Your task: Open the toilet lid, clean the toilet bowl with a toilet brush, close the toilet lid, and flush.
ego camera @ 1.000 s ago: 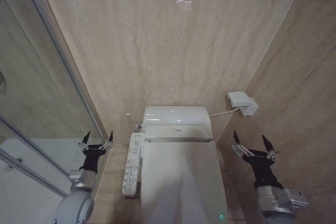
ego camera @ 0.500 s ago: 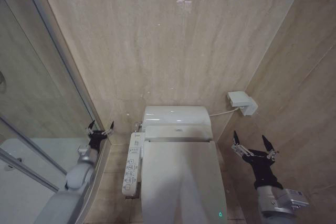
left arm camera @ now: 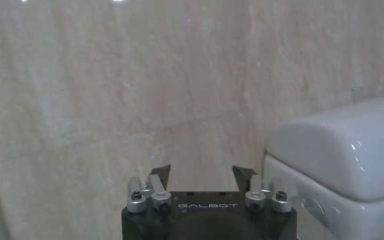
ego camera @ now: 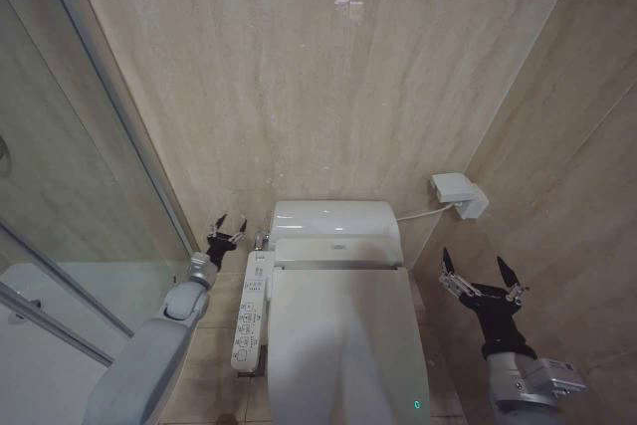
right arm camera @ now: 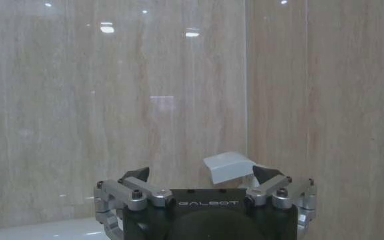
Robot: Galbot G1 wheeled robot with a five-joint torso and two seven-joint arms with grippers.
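Observation:
The toilet lid (ego camera: 343,335) lies shut, a glossy white oval covering the toilet bowl, which is hidden beneath it. The toilet brush is out of view. My left gripper (ego camera: 227,225) is open and empty, stretched forward beside the left end of the white rear housing (ego camera: 336,231), close to the back wall. In the left wrist view, that gripper (left arm camera: 202,171) faces the beige wall with the rear housing (left arm camera: 339,150) alongside it. My right gripper (ego camera: 473,259) hangs open and empty to the right of the toilet, facing the wall in the right wrist view (right arm camera: 202,172).
A control panel (ego camera: 252,311) with buttons runs along the toilet's left side. A glass shower partition (ego camera: 70,196) stands close on the left. A white box (ego camera: 458,194) with a cable is fixed on the right wall. Tiled walls close in behind and to the right.
My left arm has reached forward and to the right, from beside the glass partition to the left end of the toilet's rear housing. The right arm has stayed still.

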